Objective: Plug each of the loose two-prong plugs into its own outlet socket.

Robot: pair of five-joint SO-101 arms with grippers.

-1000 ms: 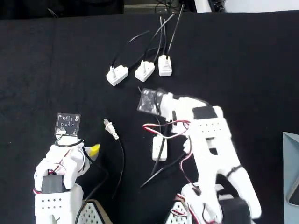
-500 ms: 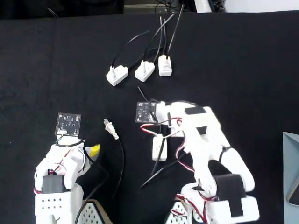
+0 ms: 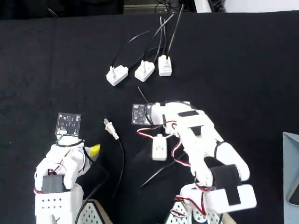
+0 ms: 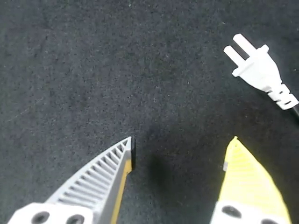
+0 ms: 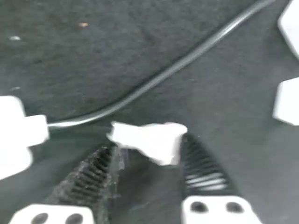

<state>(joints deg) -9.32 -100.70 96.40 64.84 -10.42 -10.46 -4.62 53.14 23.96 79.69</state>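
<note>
Seen from above, the three sockets (image 3: 144, 71) lay ahead of the right arm (image 3: 196, 135), close together. At the left wrist, the left gripper (image 4: 182, 140) gaped wide and empty, with the loose plug (image 4: 259, 72) ahead beyond its yellow finger (image 4: 247, 177), prongs pointing away. At the right wrist, the right gripper (image 5: 149, 145) stood narrow, apparently pinching a white plug (image 5: 147, 135) crosswise at its tips.

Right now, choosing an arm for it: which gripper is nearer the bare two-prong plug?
Left. The left gripper hangs just beside the two-prong plug; the right gripper is farther off, on the plug's other side.
</note>
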